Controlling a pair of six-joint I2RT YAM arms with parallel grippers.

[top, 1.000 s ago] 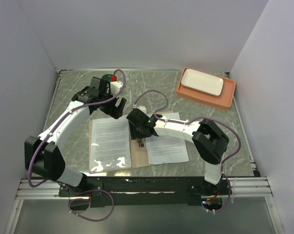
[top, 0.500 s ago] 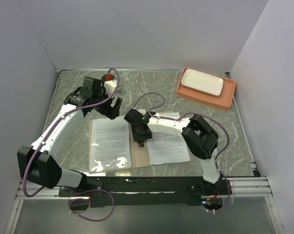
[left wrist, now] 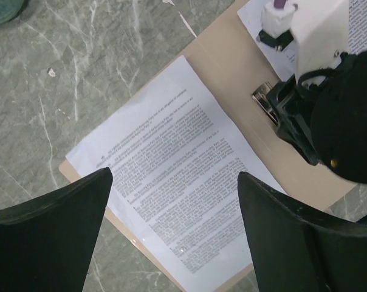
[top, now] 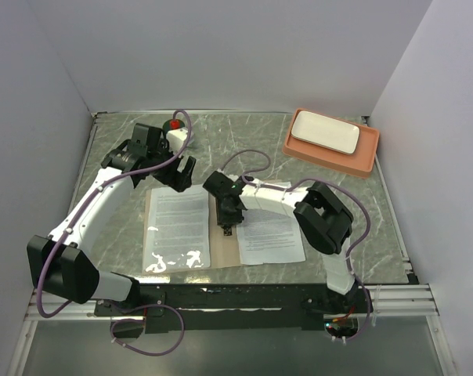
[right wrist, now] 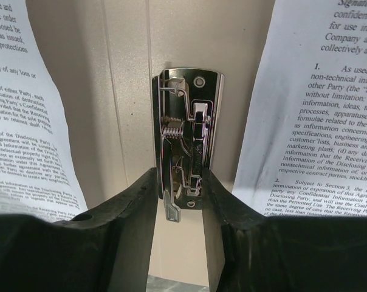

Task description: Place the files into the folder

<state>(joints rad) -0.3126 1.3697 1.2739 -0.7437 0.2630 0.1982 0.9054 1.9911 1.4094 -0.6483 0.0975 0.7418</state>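
Note:
The tan folder (top: 228,249) lies open near the table's front. One printed file (top: 176,227) lies on its left half and another file (top: 272,235) on its right half. My right gripper (top: 227,222) is down at the folder's centre. In the right wrist view its fingers (right wrist: 135,207) press both sides of the metal clip (right wrist: 186,140), with a sheet at each side (right wrist: 25,121) (right wrist: 317,121). My left gripper (top: 185,172) hangs open and empty above the far end of the left file (left wrist: 171,182), fingers (left wrist: 44,231) wide apart.
An orange tray (top: 367,159) holding a white plate (top: 325,131) stands at the back right. A small green and red object (top: 174,124) sits at the back left behind my left arm. White walls enclose the table.
My left arm has swung a little to the left and front, its gripper staying above the left file. My right gripper has stayed at the clip, shifting slightly.

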